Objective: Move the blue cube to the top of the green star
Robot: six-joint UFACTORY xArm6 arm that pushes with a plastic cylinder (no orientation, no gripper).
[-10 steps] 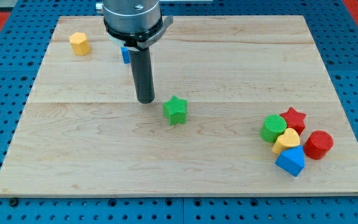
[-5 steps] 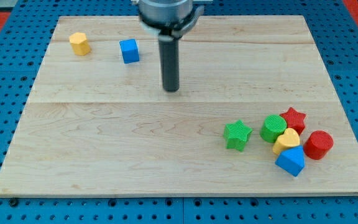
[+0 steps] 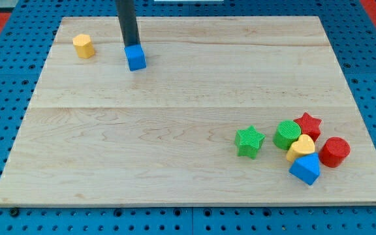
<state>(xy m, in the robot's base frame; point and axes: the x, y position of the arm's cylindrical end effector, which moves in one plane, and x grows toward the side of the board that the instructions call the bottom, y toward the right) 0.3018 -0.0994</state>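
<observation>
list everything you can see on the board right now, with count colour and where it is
blue cube: 1, blue, upper left of the board
yellow hexagonal block: 1, yellow, near the top left corner, to the left of the blue cube
green star: 1, green, lower right, at the left edge of the cluster
green cylinder: 1, green, in the cluster, right of the green star
red star: 1, red, top of the cluster
yellow heart block: 1, yellow, middle of the cluster
red cylinder: 1, red, right end of the cluster
blue angular block: 1, blue, bottom of the cluster
wooden board: 1, pale wood, on a blue pegboard
my tip: 1, dark rod, at the top edge of the blue cube
</observation>
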